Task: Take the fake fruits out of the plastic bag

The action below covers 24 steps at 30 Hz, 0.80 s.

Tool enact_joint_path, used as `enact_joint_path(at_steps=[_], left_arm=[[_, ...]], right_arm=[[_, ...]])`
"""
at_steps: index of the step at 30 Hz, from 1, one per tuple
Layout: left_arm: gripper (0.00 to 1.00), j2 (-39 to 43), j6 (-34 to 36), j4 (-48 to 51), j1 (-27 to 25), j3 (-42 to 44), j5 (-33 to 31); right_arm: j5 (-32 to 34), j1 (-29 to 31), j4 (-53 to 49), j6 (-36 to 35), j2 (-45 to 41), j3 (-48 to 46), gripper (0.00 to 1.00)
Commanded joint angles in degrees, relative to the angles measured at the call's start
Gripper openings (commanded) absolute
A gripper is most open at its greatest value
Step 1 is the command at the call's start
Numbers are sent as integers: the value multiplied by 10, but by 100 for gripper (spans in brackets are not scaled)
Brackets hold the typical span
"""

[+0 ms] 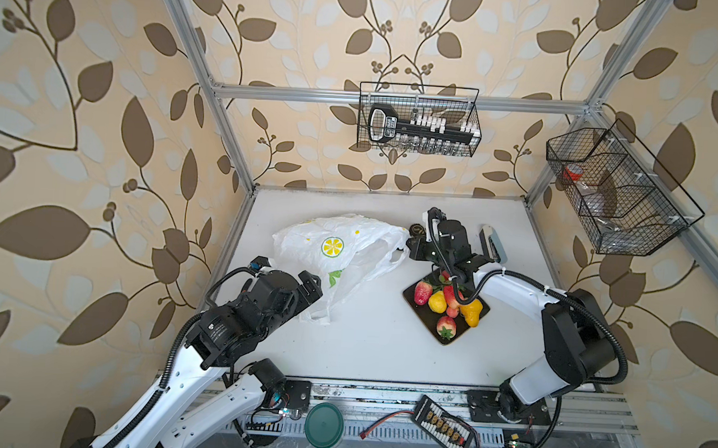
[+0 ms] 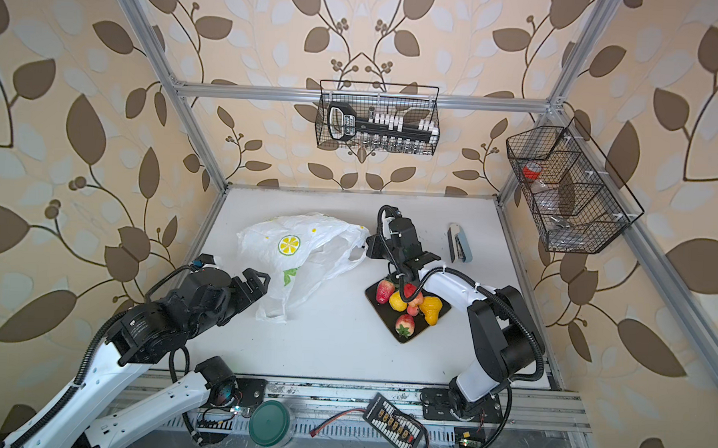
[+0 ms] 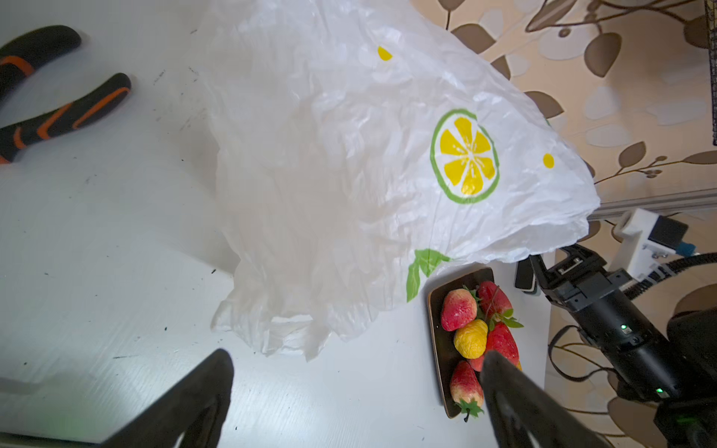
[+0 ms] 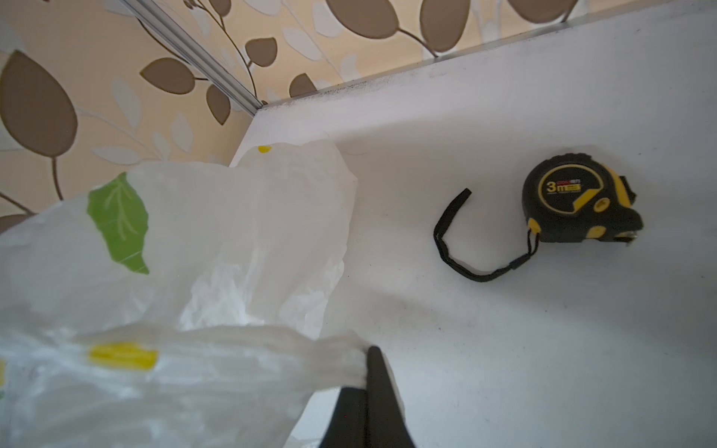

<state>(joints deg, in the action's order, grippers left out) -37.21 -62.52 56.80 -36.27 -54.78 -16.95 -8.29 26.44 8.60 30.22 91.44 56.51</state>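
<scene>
Cannot see inside plastic bag (image 1: 348, 241). Partly hidden behind right arm (image 1: 513, 281), right of centre in a top view: fake fruits (image 1: 437, 302), tape measure (image 1: 416, 229). Cut by left wrist frame edge: pliers (image 3: 70, 112).

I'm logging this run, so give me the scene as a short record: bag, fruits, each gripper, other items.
plastic bag: crumpled on the table
fake fruits: piled on the dark tray, outside the bag
left gripper: open, empty, beside the bag
right gripper: shut on a bunched strip of the bag
other items: tape measure, pliers, stapler
</scene>
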Motion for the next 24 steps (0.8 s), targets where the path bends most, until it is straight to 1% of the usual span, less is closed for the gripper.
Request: enact_joint_path(at_steps=[1,5,7,9,11,14,16,18,20,22,23,24], left_arm=[[99,2,6,41,5,-35,-66],[99,1,30,59,5,-43,-155],[99,-2,49,48,5,-42,-209],[99,-8,86,23,5,-41,-259],[99,-17,119,-2,6,-34,-304],[99,-26,166,-45,17,-13,-341],[99,-29,205,-87,44,9,-340],[99,-32,239,-132,94,34,-310],[99,-40,256,-173,170,59,-249],[99,-52,259,-209,238,82,-200],[99,-59,261,-232,263,96,-189],[99,-65,269,-257,278,109,-188]], right_arm=[[17,-4,-10,-18,-26,-9,4],[10,-6,-47,-43,-45,-3,47],[24,-11,-68,-63,-76,-11,59],[43,-24,-85,-79,-123,-28,68],[71,-52,-100,-84,-181,-52,78],[120,-114,-114,-83,-260,-95,85],[151,-169,-114,-75,-296,-123,87],[176,-218,-111,-71,-313,-143,87],[223,-253,-90,-76,-311,-166,87],[280,-265,-49,-92,-299,-196,87],[309,-266,-17,-105,-289,-213,87],[317,-266,13,-121,-278,-229,87]])
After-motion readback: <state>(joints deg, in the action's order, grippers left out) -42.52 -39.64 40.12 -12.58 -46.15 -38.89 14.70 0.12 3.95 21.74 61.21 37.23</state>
